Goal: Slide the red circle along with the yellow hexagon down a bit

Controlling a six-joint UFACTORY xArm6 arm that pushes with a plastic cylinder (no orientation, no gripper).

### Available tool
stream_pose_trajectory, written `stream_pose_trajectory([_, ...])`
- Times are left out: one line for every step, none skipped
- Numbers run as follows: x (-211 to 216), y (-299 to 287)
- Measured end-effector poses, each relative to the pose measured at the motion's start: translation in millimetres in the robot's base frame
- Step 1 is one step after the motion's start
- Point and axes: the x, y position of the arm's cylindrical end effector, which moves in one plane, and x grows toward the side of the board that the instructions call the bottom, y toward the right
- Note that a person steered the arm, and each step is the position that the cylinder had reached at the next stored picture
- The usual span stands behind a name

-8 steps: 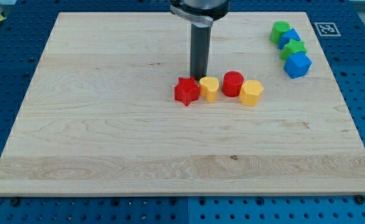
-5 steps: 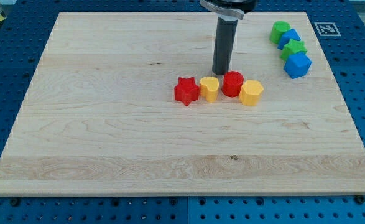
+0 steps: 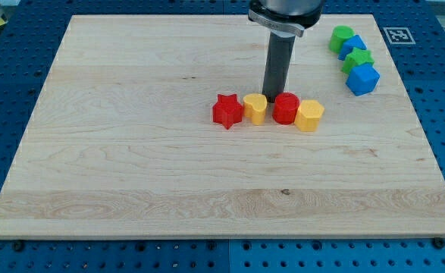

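Note:
The red circle (image 3: 286, 108) sits near the board's middle, touching the yellow hexagon (image 3: 309, 116) on its right. My tip (image 3: 275, 95) is at the red circle's upper left edge, touching or almost touching it. A yellow heart-like block (image 3: 255, 108) lies just left of the red circle, and a red star (image 3: 227, 111) lies left of that. The four blocks form a row.
At the view's upper right, a cluster of blocks stands close together: a green block (image 3: 342, 37), a blue block (image 3: 354, 46), a green star-like block (image 3: 358, 60) and a blue hexagon-like block (image 3: 363, 79). The wooden board (image 3: 131, 167) lies on a blue perforated table.
My tip moved right from above the yellow heart to the red circle's upper edge, then slightly down. The red circle and yellow hexagon shifted a little down and right.

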Motion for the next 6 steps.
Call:
stream_pose_trajectory([0.0, 0.0])
stream_pose_trajectory([0.0, 0.0])
stream_pose_trajectory([0.6, 0.0])
stream_pose_trajectory([2.9, 0.0])
stream_pose_trajectory([6.2, 0.0])
stream_pose_trajectory([8.8, 0.0])
